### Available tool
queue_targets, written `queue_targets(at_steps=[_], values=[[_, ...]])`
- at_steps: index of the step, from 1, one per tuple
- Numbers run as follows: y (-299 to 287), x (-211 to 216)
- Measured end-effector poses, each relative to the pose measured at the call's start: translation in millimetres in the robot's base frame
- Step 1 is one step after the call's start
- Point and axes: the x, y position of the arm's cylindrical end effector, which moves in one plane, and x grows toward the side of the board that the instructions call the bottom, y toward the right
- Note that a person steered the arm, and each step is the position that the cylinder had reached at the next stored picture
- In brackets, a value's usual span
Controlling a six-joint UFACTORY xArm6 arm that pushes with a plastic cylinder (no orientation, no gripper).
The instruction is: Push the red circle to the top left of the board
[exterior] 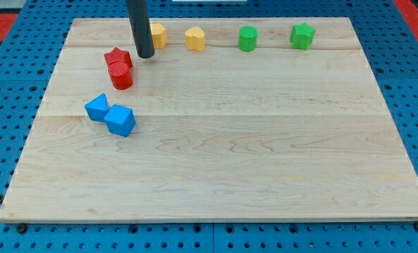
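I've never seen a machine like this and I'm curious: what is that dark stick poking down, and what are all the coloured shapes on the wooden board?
The dark stick is the end of a robot arm. It has no gripper, so it holds nothing; its tip slides over the wooden board and pushes blocks. There is only one picture, from a camera looking down at the board from its near side. The tip is just to the right of the red star, and the red circle touches that star from below. Behind the rod is a yellow block, partly hidden, then a yellow heart, a green cylinder and a green star along the top. Two blue blocks sit together lower left.
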Motion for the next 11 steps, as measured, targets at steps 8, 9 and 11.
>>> queue_targets(at_steps=[8,9,11], values=[[-108,20],[-84,14],[-71,-29]])
